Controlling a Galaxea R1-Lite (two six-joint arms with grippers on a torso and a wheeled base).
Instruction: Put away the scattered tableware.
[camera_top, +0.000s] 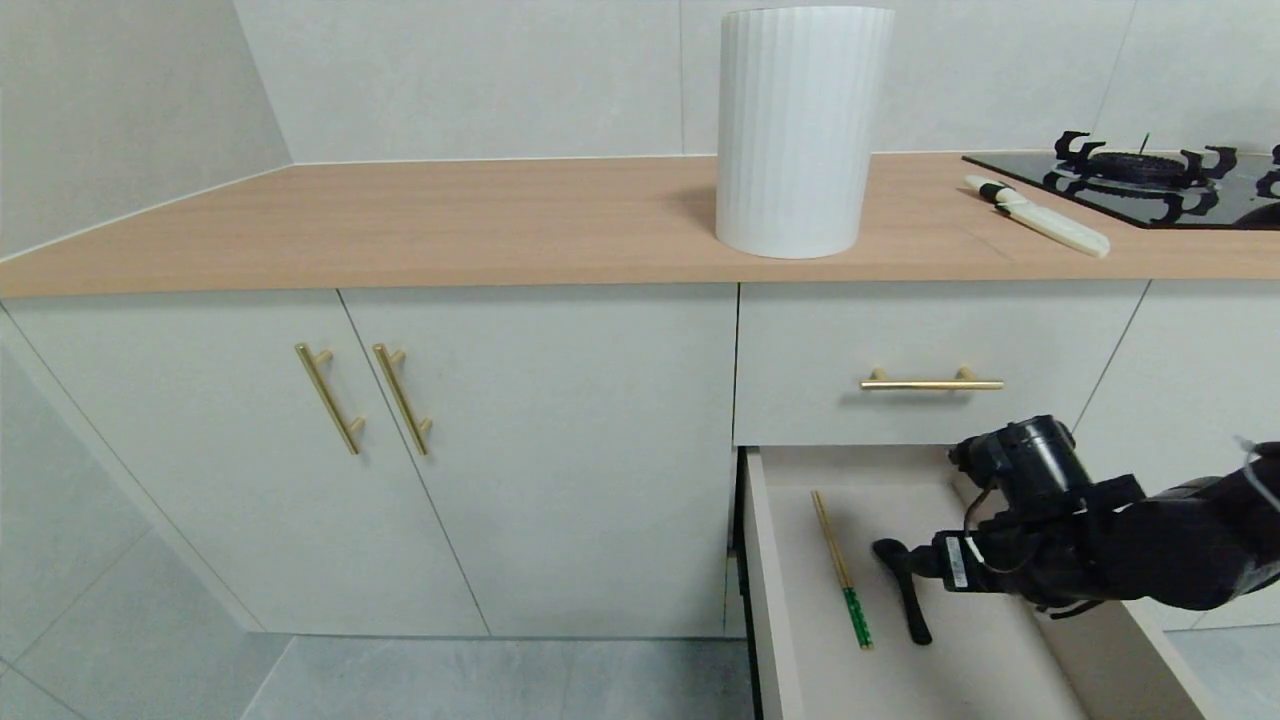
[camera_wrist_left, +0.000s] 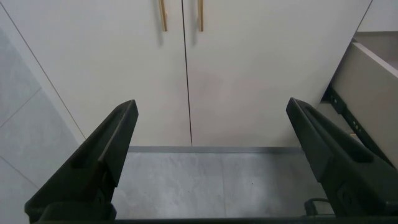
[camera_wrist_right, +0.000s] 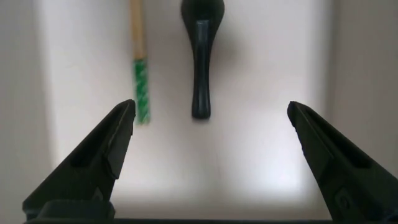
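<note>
Slender wooden chopsticks (camera_top: 840, 569) lie beside a glossy black spoon (camera_top: 907, 595).

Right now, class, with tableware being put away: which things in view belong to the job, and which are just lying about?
Job: chopsticks, black spoon, open drawer, knife on the counter.
Lying about: white ribbed container, hob, cupboard doors.

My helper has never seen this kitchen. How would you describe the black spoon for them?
Below the wooden countertop, find the pulled-out drawer on the right. On its floor lies the spoon, right of the chopsticks: it is short and all black, while they are long, pale wood, green-tipped.
</note>
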